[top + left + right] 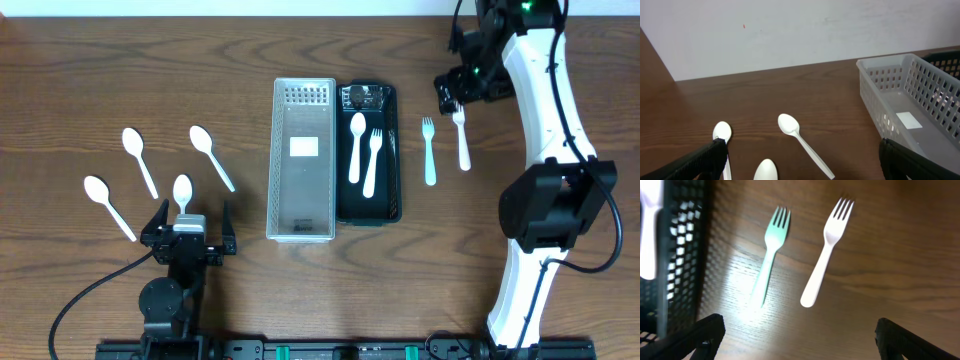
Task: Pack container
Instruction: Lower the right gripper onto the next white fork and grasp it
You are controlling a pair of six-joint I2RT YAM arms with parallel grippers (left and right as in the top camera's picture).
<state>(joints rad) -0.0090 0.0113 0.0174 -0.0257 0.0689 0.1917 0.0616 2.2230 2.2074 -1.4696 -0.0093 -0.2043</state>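
Note:
The black container (392,150) lies right of centre with a white spoon (356,145) and a white fork (373,160) inside. Two more forks lie on the table to its right, a pale green one (429,150) (770,255) and a white one (462,140) (825,250). My right gripper (450,98) (800,330) hovers open just behind their tines, holding nothing. Several white spoons lie at the left: (138,158), (210,155), (107,205). My left gripper (194,208) (801,152) rests open at the near left with one spoon (182,192) (766,170) between its fingers, untouched.
A grey slotted basket (300,190) (910,100) stands against the container's left side, with only a white label on its floor. The container's mesh wall (680,255) fills the left of the right wrist view. The right arm reaches over the table's right side.

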